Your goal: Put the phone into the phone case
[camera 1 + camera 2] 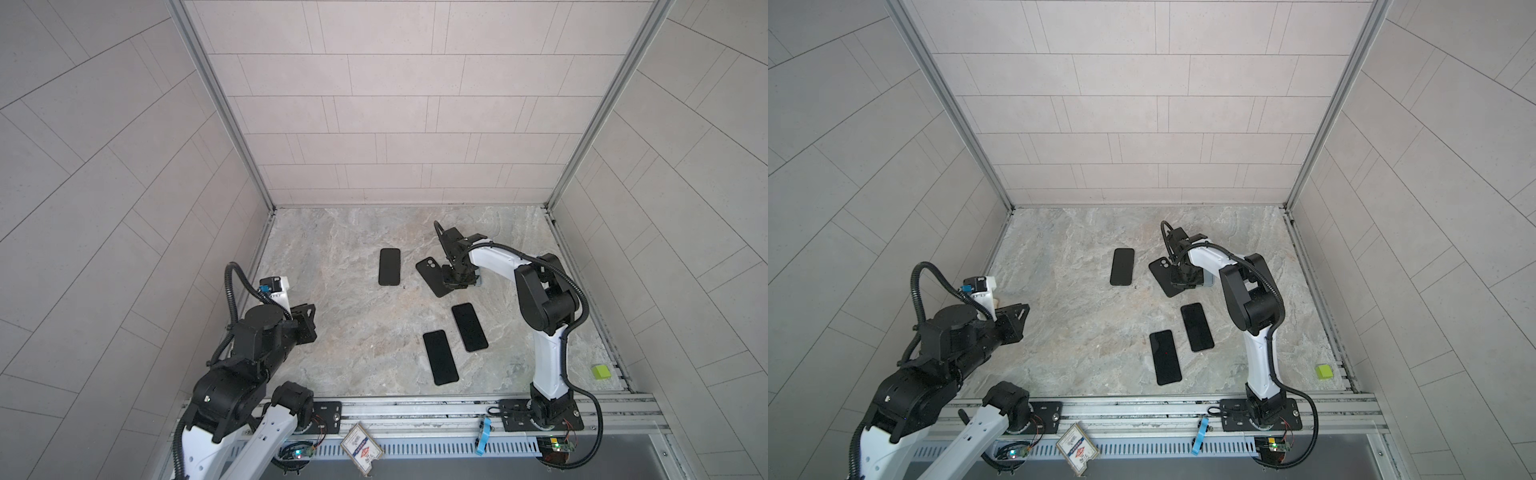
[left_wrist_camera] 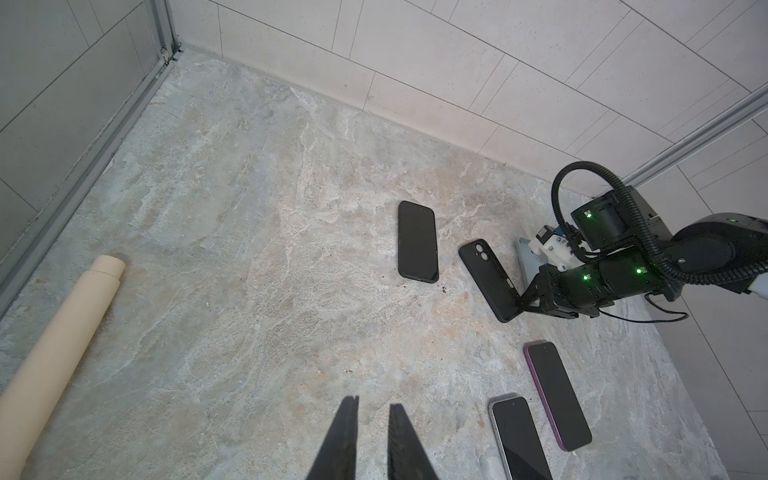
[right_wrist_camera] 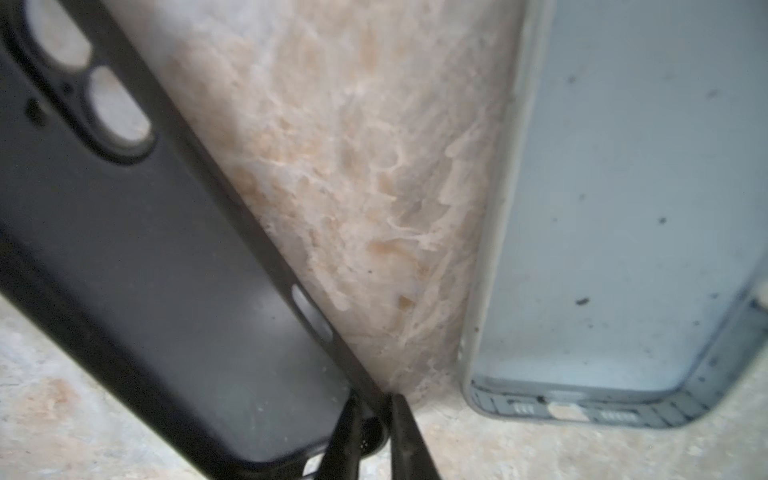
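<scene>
Marble forms the bench [image 1: 332, 332], where a black phone case [image 1: 430, 276] is seen toward one o'clock from the middle. It is pinched by its side wall near a bottom corner between the fingers [image 3: 345, 440] of the right gripper [image 3: 376, 405], which are closed on it. A pale blue case [image 3: 623, 208] is laid just beside it at three o'clock, not touching. A dark phone [image 1: 389, 267] is laid screen up at nine o'clock of the black phone case. A purple-edged phone [image 1: 469, 327] and a silver-edged phone [image 1: 440, 357] are laid at five o'clock of it. At the bench's nine o'clock edge the left gripper [image 2: 372, 409] is held above the surface, its fingers narrowly parted and empty.
</scene>
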Controlling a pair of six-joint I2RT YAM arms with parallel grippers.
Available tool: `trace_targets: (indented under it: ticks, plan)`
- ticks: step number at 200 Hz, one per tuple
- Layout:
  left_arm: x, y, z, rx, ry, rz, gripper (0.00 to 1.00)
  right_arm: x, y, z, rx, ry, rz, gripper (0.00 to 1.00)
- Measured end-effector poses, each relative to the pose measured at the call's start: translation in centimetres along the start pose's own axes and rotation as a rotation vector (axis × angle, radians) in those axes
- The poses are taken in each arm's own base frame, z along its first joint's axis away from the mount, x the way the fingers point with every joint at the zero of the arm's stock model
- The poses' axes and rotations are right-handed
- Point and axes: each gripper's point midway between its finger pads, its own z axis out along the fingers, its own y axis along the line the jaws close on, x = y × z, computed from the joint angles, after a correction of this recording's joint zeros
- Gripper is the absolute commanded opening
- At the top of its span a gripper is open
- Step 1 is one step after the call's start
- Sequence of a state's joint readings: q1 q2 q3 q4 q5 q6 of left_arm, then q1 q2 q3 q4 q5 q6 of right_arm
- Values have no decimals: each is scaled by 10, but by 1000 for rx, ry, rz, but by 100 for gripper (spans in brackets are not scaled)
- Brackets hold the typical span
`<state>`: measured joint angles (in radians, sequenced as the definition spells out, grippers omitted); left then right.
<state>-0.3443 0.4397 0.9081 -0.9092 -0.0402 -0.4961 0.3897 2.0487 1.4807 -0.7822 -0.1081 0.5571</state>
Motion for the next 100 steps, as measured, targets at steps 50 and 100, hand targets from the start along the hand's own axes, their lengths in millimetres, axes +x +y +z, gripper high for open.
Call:
trace_targets:
  ticks: [50, 100]
  plan:
    - [0, 0, 0, 3, 1, 0, 19, 5, 1, -20, -1, -34, -37, 3]
    - [1, -1, 0, 6, 3, 0, 19, 26, 63, -97, -84, -228, -216, 0]
